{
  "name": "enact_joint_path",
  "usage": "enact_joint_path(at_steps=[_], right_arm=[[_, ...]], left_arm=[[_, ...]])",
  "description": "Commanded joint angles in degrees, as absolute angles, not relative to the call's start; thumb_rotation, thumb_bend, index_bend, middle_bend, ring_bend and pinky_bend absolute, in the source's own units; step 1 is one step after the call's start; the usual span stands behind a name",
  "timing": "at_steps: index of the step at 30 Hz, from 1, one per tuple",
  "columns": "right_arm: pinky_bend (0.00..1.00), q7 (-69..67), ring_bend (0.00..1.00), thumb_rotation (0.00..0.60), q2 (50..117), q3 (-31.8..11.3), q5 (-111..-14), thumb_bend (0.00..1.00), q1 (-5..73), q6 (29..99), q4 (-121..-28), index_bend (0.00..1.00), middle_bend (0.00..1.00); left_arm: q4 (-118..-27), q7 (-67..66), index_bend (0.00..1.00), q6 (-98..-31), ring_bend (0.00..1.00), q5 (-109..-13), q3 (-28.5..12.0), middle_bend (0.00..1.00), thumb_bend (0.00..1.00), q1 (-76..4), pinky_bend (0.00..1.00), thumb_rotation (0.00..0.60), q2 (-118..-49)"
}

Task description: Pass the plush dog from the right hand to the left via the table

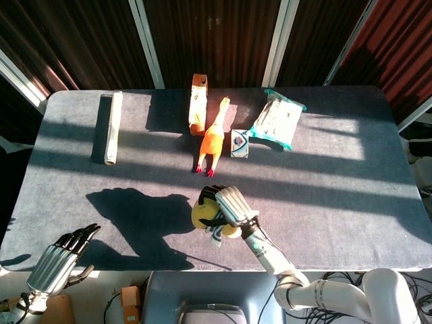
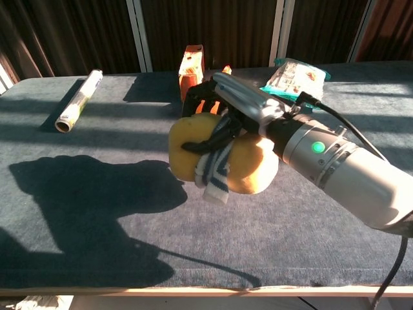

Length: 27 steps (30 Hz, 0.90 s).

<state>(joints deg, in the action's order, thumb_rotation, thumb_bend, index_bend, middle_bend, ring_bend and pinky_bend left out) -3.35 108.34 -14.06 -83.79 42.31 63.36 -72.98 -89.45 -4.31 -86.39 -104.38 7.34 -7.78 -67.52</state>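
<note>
Above the desk point(image 1: 135, 175) near its front edge, your right hand point(image 1: 226, 204) has its fingers point(image 2: 205, 137) wrapped around the plush dog point(image 2: 219, 158); lower it gently before letting go, within reach of the open, idle left hand point(image 1: 64, 260)

The head view looks steeply down from above the robot's own edge of the dark grey felt-covered table point(image 1: 351, 196), taking in the whole top out to the brown corrugated wall behind, with the left robot hand point(image 1: 62, 260) low in the left corner. The chest view sits much lower, but still above the table top on the same near edge, tilted down across the top toward that wall, so near that the right robot hand point(image 2: 226, 116) fills its middle. Both views share the table top, the right robot hand, and the far row: a rolled cream sheet point(image 1: 110, 127), an orange carton point(image 1: 198, 102), an orange rubber chicken point(image 1: 212, 140) and a teal-edged packet point(image 1: 277, 119).
</note>
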Motion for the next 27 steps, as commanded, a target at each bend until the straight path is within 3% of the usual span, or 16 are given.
enact_joint_path(at_steps=[1, 4, 8, 11, 13, 15, 27], right_arm=[[0.89, -5.4, 0.56, 0.6, 113.5, -15.9, -82.5, 0.21, 45.7, 61.0, -66.6, 0.72, 0.53], [0.75, -6.8, 0.4, 0.6, 114.3, -15.4, -81.0, 0.21, 46.8, 57.5, -64.7, 0.56, 0.42], [0.47, -8.4, 0.07, 0.6, 113.0, -13.8, -80.7, 0.21, 46.9, 54.7, -65.1, 0.2, 0.13], [0.27, -8.2, 0.0, 0.6, 111.1, -12.7, -80.7, 0.2, 46.5, 53.7, -66.7, 0.02, 0.01], [0.14, -8.2, 0.0, 0.6, 109.7, -12.4, -81.1, 0.17, 45.7, 55.1, -68.5, 0.0, 0.0], [0.08, -8.3, 0.0, 0.6, 108.4, -11.9, -82.0, 0.14, 45.0, 56.7, -70.1, 0.0, 0.0], [0.04, -14.1, 0.0, 0.6, 91.9, -8.9, -89.9, 0.09, 40.1, 65.7, -85.1, 0.0, 0.0]], left_arm=[[-89.4, -4.2, 0.09, -86.4, 0.2, -104.5, 7.4, 0.11, 0.24, -7.8, 0.34, 0.6, -67.4], [-89.4, -3.8, 0.09, -86.4, 0.2, -104.5, 7.5, 0.11, 0.24, -7.8, 0.34, 0.6, -67.3], [-89.4, -3.3, 0.09, -86.4, 0.2, -104.4, 7.5, 0.11, 0.24, -7.8, 0.34, 0.6, -67.1], [-89.4, -3.3, 0.09, -86.2, 0.2, -104.4, 7.5, 0.11, 0.24, -7.8, 0.34, 0.6, -67.1], [-89.4, -3.5, 0.09, -86.1, 0.2, -104.4, 7.5, 0.11, 0.24, -7.9, 0.34, 0.6, -67.2], [-89.5, -3.6, 0.09, -85.9, 0.2, -104.4, 7.5, 0.11, 0.24, -7.9, 0.34, 0.6, -67.2], [-89.7, -4.6, 0.09, -85.2, 0.2, -104.4, 7.6, 0.11, 0.24, -8.1, 0.34, 0.6, -67.5]])
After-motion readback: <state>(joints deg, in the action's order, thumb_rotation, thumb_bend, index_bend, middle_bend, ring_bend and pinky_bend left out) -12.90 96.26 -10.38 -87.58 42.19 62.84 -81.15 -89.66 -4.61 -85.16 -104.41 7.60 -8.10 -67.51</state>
